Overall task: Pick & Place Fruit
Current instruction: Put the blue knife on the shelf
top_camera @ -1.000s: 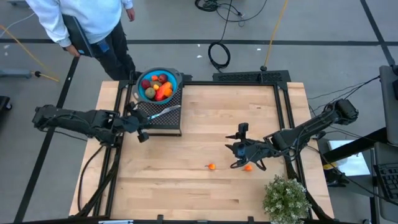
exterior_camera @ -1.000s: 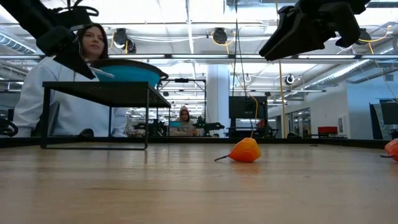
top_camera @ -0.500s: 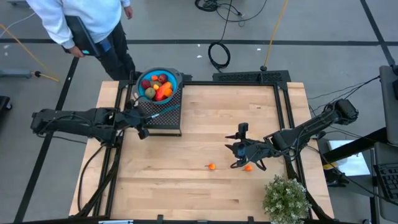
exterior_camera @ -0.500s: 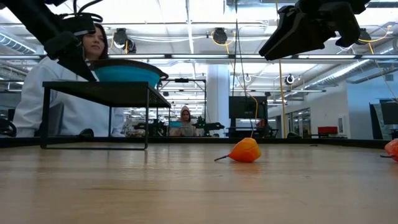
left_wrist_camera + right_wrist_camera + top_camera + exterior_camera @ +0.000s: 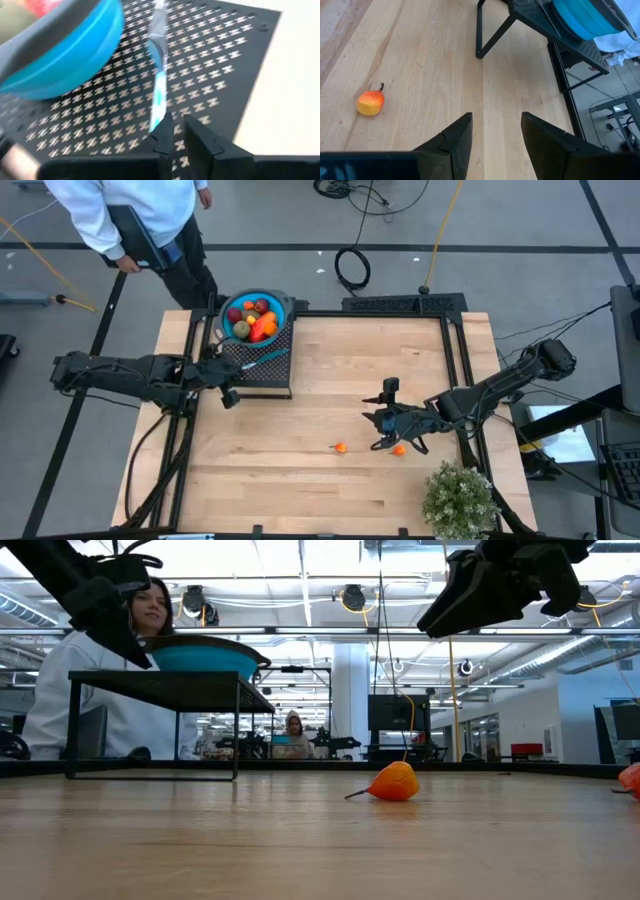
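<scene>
High view has most of the fruit (image 5: pixel 252 319) piled in the blue bowl (image 5: pixel 277 303), which sits on a black perforated rack (image 5: pixel 262 370) at the surface's (image 5: pixel 330 380) far left corner. Two small orange pieces are still on the wood, one (image 5: pixel 340 448) loose mid-surface and one (image 5: pixel 399 449) right under the right end effector (image 5: pixel 388 432), whose fingers are spread with nothing between them. Left end effector (image 5: pixel 174 131) is over the rack just beside the bowl, fingers nearly pressed together at the tip of a thin silvery-blue utensil (image 5: pixel 159 65); can't tell if it's actually pinching it.
</scene>
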Robot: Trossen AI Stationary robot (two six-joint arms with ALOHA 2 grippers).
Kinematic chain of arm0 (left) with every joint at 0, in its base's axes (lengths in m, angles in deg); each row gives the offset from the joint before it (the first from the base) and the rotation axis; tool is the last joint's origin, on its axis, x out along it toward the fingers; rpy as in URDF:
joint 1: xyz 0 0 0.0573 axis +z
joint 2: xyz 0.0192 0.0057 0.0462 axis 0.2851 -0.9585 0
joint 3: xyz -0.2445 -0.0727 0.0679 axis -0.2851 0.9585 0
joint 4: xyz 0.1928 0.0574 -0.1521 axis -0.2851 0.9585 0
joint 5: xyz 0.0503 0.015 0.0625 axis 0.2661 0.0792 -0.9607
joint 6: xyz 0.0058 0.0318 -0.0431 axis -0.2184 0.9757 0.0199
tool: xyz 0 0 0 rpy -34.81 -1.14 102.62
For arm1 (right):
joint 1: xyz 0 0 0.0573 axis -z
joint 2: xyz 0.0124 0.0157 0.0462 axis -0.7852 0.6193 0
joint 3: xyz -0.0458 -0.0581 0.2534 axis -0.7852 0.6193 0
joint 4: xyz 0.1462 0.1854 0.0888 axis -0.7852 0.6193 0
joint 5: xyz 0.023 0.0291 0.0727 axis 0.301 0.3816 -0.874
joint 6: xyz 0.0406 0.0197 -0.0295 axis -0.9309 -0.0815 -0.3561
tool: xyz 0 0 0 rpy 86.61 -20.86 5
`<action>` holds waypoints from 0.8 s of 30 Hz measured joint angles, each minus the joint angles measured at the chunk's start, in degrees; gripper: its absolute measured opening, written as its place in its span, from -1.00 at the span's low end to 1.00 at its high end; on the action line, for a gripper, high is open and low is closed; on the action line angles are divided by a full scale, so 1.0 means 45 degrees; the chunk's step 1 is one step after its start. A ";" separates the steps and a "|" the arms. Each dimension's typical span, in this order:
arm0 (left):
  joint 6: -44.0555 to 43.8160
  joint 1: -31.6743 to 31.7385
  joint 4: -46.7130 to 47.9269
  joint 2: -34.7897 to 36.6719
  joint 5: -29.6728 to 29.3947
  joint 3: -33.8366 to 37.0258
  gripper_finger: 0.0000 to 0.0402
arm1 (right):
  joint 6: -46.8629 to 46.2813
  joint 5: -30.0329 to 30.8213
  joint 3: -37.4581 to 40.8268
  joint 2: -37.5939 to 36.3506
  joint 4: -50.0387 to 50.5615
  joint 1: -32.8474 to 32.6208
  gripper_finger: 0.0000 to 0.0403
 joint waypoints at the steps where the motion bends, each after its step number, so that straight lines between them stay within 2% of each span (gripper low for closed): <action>1: -0.0245 -0.0095 0.0205 0.0000 -0.0299 0.0000 -0.83 | 0.0002 -0.0009 0.0000 0.0000 0.0014 0.0044 -0.21; 4: -0.0818 -0.0242 0.0549 0.0000 -0.0938 0.0000 -0.97 | 0.0002 -0.0234 0.0000 0.0000 0.0019 0.0220 -0.21; 11: -0.0813 -0.0349 0.0523 0.0000 -0.0905 0.0000 -0.92 | -0.0007 -0.0900 0.0000 0.0000 0.0048 0.0648 -0.21; 15: -0.0812 -0.0349 0.0528 0.0000 -0.0905 0.0000 -0.99 | 0.0010 -0.0942 0.0000 0.0000 0.0043 0.0778 -0.21; 24: -0.0770 -0.0349 0.0562 0.0000 -0.0905 0.0000 -0.98 | 0.0056 -0.0942 0.0000 0.0000 0.0033 0.0795 -0.21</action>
